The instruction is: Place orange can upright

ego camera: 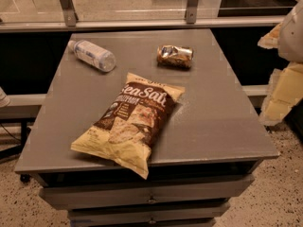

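The orange can point(175, 56) lies on its side on the grey table point(222, 122), toward the back and right of the middle. It has an orange-brown mottled label and a silver end facing right. My gripper point(282, 91) shows as pale white and yellow parts at the right edge of the camera view. It is off the table's right side, apart from the can and level with or above the tabletop. It holds nothing that I can see.
A clear plastic bottle point(92, 56) lies on its side at the back left. A large chip bag point(130, 122) lies flat in the middle and reaches over the front edge. A railing point(142, 22) runs behind the table. Drawers point(151, 197) sit below the tabletop.
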Robot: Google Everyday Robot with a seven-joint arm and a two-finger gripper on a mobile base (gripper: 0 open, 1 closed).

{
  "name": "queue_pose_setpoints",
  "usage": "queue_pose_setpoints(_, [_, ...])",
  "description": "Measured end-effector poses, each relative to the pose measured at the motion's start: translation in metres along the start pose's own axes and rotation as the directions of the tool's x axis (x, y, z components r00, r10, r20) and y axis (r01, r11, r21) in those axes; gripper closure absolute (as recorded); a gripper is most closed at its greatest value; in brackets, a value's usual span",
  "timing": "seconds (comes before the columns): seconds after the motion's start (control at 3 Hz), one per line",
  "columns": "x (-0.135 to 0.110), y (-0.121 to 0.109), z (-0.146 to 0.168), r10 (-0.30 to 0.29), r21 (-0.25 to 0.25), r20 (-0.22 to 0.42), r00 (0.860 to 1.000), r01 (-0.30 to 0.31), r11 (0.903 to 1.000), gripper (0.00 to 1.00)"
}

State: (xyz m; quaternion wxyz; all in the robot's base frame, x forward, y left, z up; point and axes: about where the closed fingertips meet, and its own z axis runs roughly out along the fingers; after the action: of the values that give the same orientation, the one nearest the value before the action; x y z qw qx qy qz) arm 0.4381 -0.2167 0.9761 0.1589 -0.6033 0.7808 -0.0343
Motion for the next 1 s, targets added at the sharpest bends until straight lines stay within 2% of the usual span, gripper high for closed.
queue_pose_setpoints(0.33, [-0.001, 0.0, -0.001, -0.001, 0.003, 0.003, 1.0, 0.001, 1.0, 0.0])
queue_pose_setpoints(0.67, [-0.023, -0.023, 0.019, -0.006, 0.012, 0.033, 0.999, 0.006, 0.9999, 0.0])
queue_pose_setpoints(1.0, [-0.058, -0.065, 0.052, 0.01, 0.023, 0.067, 0.998, -0.011, 0.9997, 0.0])
